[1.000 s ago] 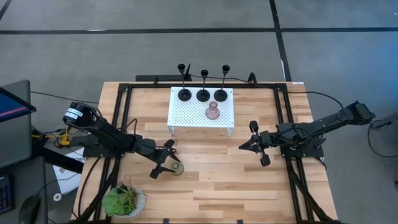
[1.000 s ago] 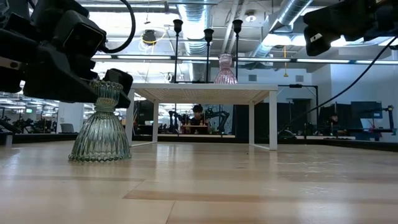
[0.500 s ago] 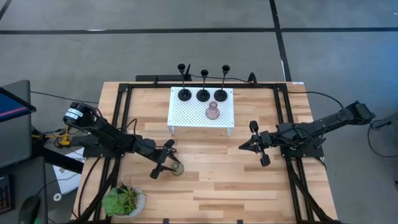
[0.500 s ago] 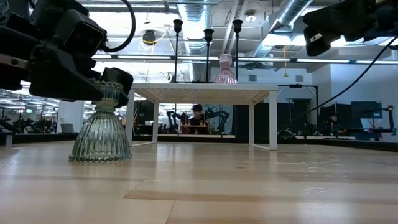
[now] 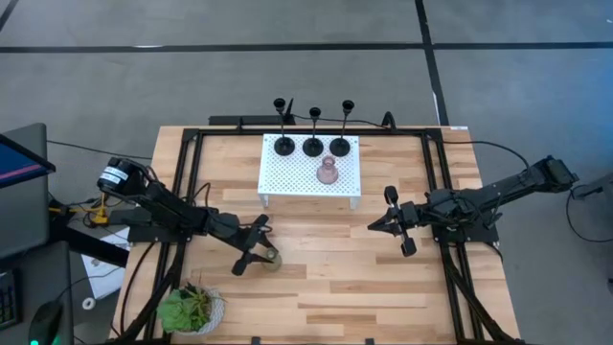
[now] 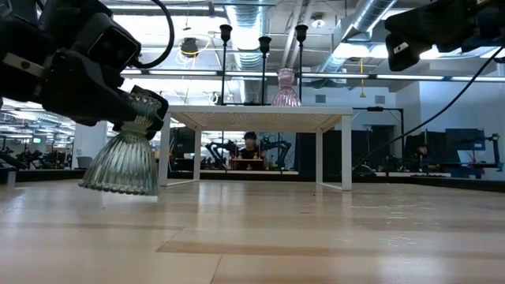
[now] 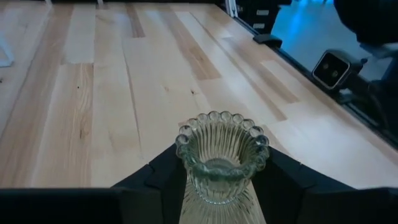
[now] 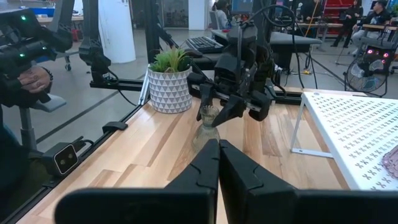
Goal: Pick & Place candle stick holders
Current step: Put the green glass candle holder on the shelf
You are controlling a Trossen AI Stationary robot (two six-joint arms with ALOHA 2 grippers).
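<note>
The left arm is reaching across the table from the left side, and its left gripper (image 5: 257, 251) is squeezing the neck of the green candle holder (image 6: 120, 154), holding it tilted just above the wood. The right arm is waiting at the right side, its right gripper (image 5: 386, 222) pressed closed.

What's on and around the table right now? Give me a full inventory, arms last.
Black candle stick holders: three, black, in a row along the white rack's far edge.
Pink holder: one, pink glass, on the rack, nearer the arms.
Green holder: one, olive-green ribbed glass, tilted, lifted off the wooden table.
White rack: one, perforated, at the table's far middle.
Potted plant: one, green, near-left corner.
Left gripper: shut on the green holder's neck.
Right gripper: shut, empty, right of the rack.
</note>
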